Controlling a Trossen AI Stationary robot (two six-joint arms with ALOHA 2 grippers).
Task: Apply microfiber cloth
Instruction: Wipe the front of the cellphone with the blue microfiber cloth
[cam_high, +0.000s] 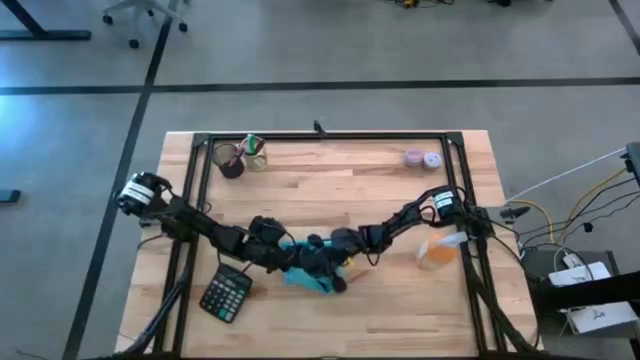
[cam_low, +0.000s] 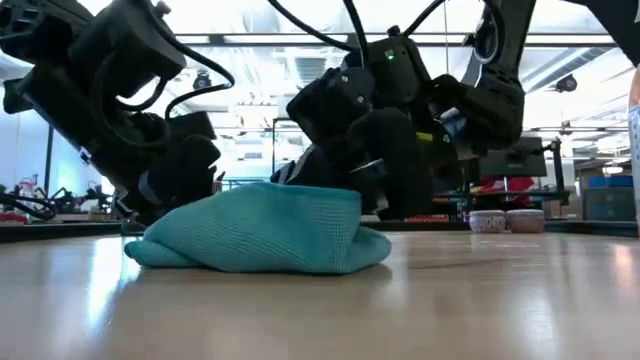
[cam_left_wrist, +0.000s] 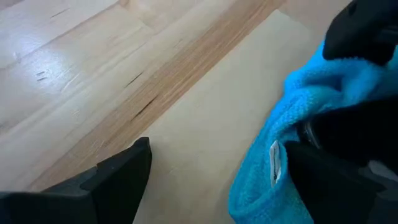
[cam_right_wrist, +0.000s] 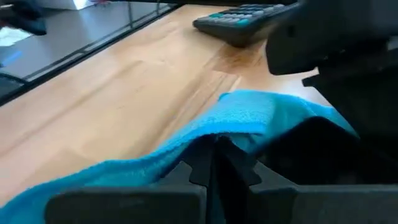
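Microfiber cloth (cam_high: 305, 272), soft and floppy, sits bunched mid-table near the calculator (cam_high: 227, 295); the right gripper (cam_right_wrist: 214, 163) pinches a fold, the left gripper (cam_left_wrist: 211, 180) is spread wide beside it.

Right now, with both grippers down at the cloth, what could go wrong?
Both grippers crowd the cloth: the left gripper and right gripper sit close together and could knock each other. The right one pinches a fold; a pull might drag the bunched cloth rather than spread it. The calculator lies near the left arm.
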